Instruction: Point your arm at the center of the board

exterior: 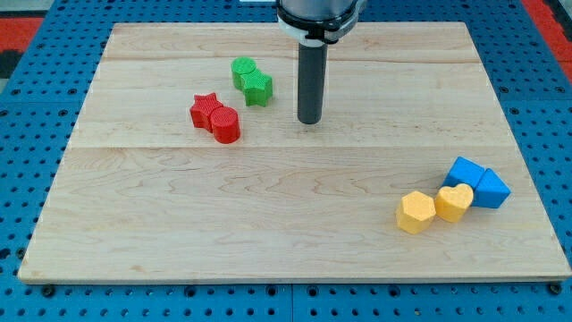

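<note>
My tip [309, 121] rests on the wooden board [268, 224], a little above the board's middle and slightly to the view's right of centre. The dark rod runs straight up from it to the arm's head at the view's top. To the tip's left stand two green blocks [251, 80], touching each other, one star-like. Further left and lower are a red star block [206, 110] and a red cylinder [226, 124], touching. The tip touches no block.
At the view's lower right lie a yellow hexagon block [416, 212], a yellow heart block [455, 202] and two blue blocks [478, 182], clustered near the board's right edge. A blue perforated table surrounds the board.
</note>
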You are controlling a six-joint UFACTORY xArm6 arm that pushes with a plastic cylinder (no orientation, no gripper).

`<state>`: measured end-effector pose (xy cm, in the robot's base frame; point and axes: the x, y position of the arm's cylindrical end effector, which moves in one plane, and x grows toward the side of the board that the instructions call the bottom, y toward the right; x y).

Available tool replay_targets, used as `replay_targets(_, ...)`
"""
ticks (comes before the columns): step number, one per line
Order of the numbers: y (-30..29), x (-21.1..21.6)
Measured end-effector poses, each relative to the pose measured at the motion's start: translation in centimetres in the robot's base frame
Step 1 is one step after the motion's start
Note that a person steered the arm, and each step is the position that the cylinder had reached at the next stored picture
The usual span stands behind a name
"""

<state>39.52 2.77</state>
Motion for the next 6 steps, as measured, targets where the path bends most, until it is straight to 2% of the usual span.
replay_targets(3,0.4,0.2)
replay_targets(4,2.3,0.0)
replay_targets(6,-3.4,1.6)
